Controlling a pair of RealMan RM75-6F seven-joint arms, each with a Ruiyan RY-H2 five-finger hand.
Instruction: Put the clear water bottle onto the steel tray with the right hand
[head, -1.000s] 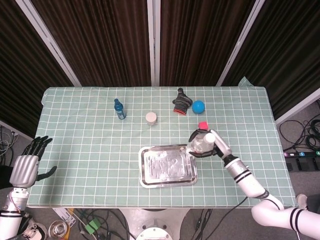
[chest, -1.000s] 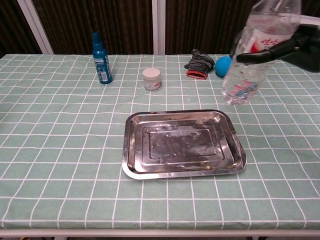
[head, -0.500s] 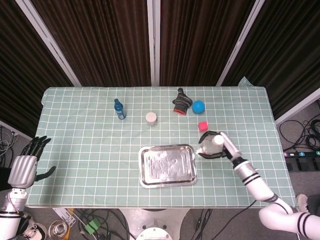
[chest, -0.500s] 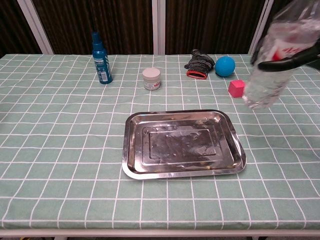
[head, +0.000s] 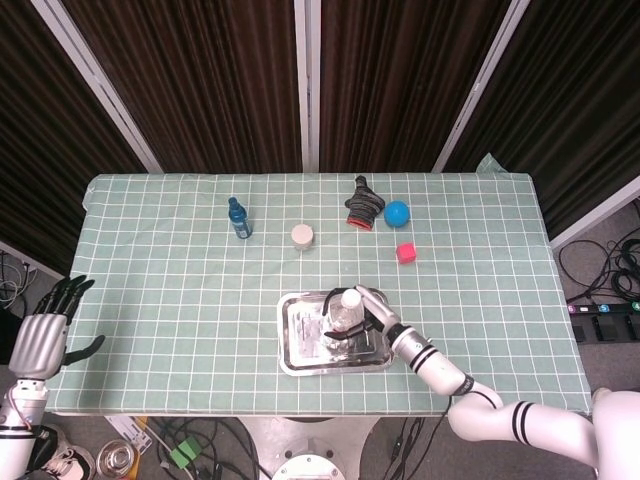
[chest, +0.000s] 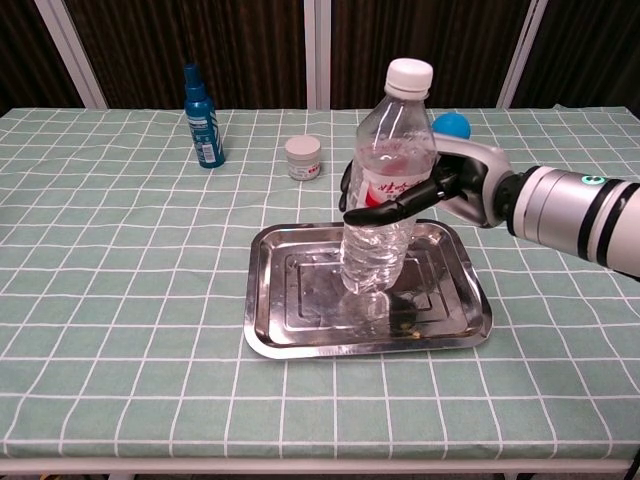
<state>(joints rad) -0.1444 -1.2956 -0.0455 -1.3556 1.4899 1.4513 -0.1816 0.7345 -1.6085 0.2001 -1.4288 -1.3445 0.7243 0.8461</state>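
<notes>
The clear water bottle (chest: 385, 190) with a white cap and red label stands upright over the steel tray (chest: 290, 320), its base at or just above the tray's floor. My right hand (chest: 440, 190) grips it around the label, fingers wrapped from the right side. From above, the bottle (head: 346, 312) and right hand (head: 372, 318) sit over the tray (head: 300, 350). My left hand (head: 42, 335) hangs off the table's left edge, holding nothing, fingers apart.
A blue spray bottle (chest: 203, 118), a small white jar (chest: 303, 157), a dark glove (head: 363, 204) and a blue ball (head: 397, 212) line the far side. A pink cube (head: 405, 252) lies right of the tray.
My right hand carried the bottle leftward from beside the tray's right side to over the tray and lowered it upright. The left hand barely moved.
</notes>
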